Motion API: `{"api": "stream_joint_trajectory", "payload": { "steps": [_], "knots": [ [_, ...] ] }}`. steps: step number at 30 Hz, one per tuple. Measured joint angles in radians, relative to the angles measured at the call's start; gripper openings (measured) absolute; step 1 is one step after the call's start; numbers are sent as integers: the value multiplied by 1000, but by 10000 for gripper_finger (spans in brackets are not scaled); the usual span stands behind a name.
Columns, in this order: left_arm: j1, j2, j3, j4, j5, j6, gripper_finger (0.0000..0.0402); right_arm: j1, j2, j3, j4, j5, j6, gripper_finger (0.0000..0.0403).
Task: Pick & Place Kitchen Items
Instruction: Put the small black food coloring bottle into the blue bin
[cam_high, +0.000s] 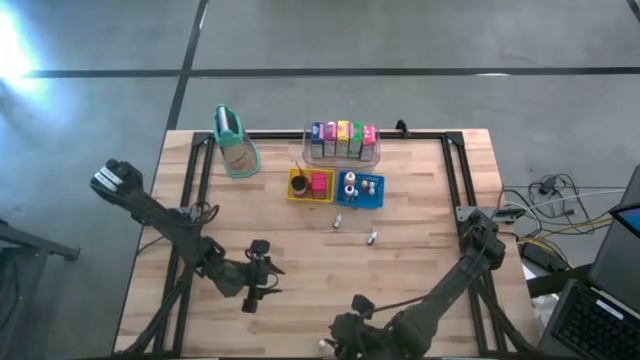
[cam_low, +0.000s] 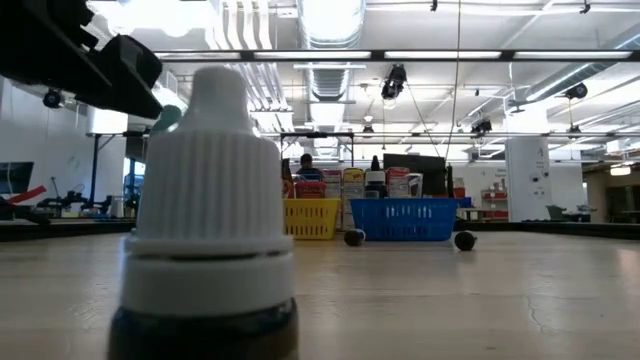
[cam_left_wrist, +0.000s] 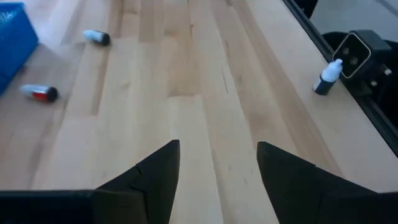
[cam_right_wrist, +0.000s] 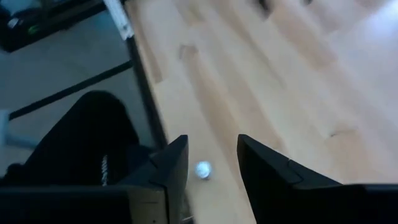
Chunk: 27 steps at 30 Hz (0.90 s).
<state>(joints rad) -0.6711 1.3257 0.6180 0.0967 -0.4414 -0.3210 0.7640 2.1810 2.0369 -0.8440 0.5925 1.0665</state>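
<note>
A small dark dropper bottle with a white cap (cam_low: 210, 200) stands upright at the table's near edge, also seen in the left wrist view (cam_left_wrist: 328, 78). My right gripper (cam_right_wrist: 212, 146) hovers open above it; the bottle's white cap (cam_right_wrist: 203, 169) shows below the gap between the fingers. My left gripper (cam_left_wrist: 217, 149) is open over bare wood at the near left (cam_high: 258, 275), with nothing between its fingers. Two small bottles (cam_high: 338, 221) (cam_high: 371, 237) lie on their sides in the table's middle. Colourful cartons (cam_high: 343, 140) stand in a row in the clear bin.
A yellow tray (cam_high: 297, 186) and a blue tray (cam_high: 360, 200) sit side by side in front of the clear bin (cam_high: 343, 158). A tall tan container with a teal top (cam_high: 235, 140) stands at the far left. Bare wood lies between the trays and both grippers.
</note>
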Motion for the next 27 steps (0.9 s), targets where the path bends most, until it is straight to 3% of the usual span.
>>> {"api": "stream_joint_trajectory", "payload": {
  "steps": [5, 16, 27],
  "knots": [
    [-1, -84, -35, 0, -43, 5, 218, -28, 47, 0, 87, -107, -25, 145],
    [-1, -265, -131, 10, -61, -8, 218, -108, 67, 16, 91, -300, 88, 138],
    [1, -319, -180, 26, -60, 1, 218, -94, 96, 9, -13, -310, 143, 137]
  ]
}}
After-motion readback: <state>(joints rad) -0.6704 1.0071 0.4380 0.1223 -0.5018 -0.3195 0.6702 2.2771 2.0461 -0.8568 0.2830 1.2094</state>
